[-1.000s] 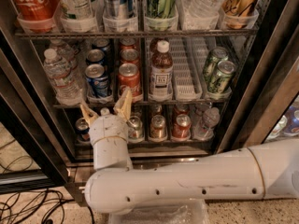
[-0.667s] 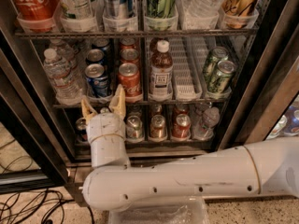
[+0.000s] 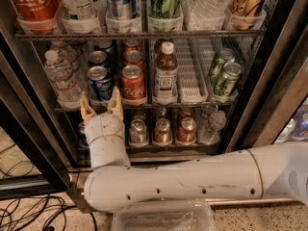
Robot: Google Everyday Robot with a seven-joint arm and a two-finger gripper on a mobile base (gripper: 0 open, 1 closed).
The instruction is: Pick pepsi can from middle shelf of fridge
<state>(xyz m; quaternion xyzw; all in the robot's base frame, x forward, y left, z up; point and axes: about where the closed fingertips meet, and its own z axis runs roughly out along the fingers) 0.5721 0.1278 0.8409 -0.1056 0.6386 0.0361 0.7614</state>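
The fridge (image 3: 269, 71) stands open in front of me. On its middle shelf (image 3: 192, 101) the blue pepsi can (image 3: 100, 83) stands at the front of the second lane from the left, with like cans behind it. My gripper (image 3: 101, 106) is open, its two tan fingers (image 3: 115, 102) pointing up just below and in front of the pepsi can, straddling its base. It holds nothing. My white arm (image 3: 192, 177) runs in from the right.
A red Coca-Cola can (image 3: 133, 84) stands right of the pepsi can, water bottles (image 3: 60, 76) left of it. A brown bottle (image 3: 166, 73) and green cans (image 3: 224, 76) are farther right. Cans fill the lower shelf (image 3: 161, 129). Cables (image 3: 29, 211) lie on the floor.
The gripper has shifted slightly left, now centred under the pepsi can. The fingers stay open.
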